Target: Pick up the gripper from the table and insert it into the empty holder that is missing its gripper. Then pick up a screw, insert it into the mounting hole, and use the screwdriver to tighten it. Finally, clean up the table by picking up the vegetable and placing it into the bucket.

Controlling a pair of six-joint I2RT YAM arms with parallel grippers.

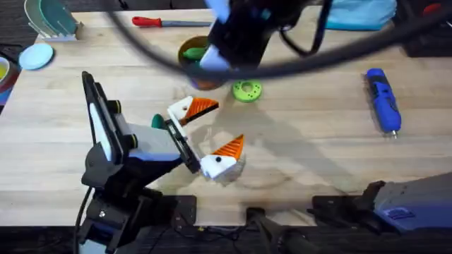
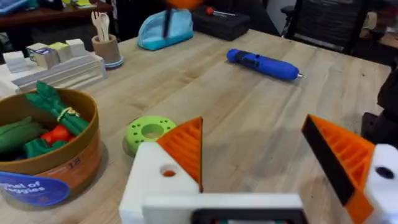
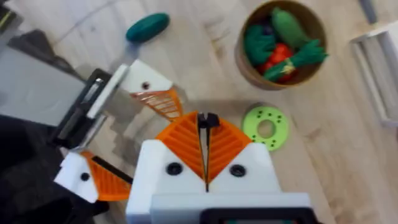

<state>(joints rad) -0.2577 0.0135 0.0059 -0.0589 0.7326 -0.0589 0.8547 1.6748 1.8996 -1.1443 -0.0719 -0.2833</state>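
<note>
My left gripper (image 1: 210,132) (image 2: 255,137) rests open, low over the table's middle. Its finger nearer the bucket is the white holder (image 2: 152,177) (image 1: 181,111), with the orange ribbed gripper (image 2: 186,149) (image 1: 203,106) seated in it; orange shows through its side hole. My right gripper (image 3: 207,124) hangs high above this, dark and blurred in the overhead view (image 1: 215,56). It is shut on a small dark piece that looks like a screw (image 3: 208,119). A teal oval vegetable (image 3: 147,27) (image 1: 157,121) lies beside the left wrist. The blue screwdriver (image 1: 383,99) (image 2: 264,64) lies at the right. The orange-brown bucket (image 2: 74,158) (image 3: 249,71) holds vegetables.
A flat green disc (image 1: 246,90) (image 3: 265,126) lies between the bucket and the left gripper. A red-handled tool (image 1: 159,22) lies at the far edge. A light blue pouch (image 2: 165,28) and a cup of wooden utensils (image 2: 106,43) stand at the back.
</note>
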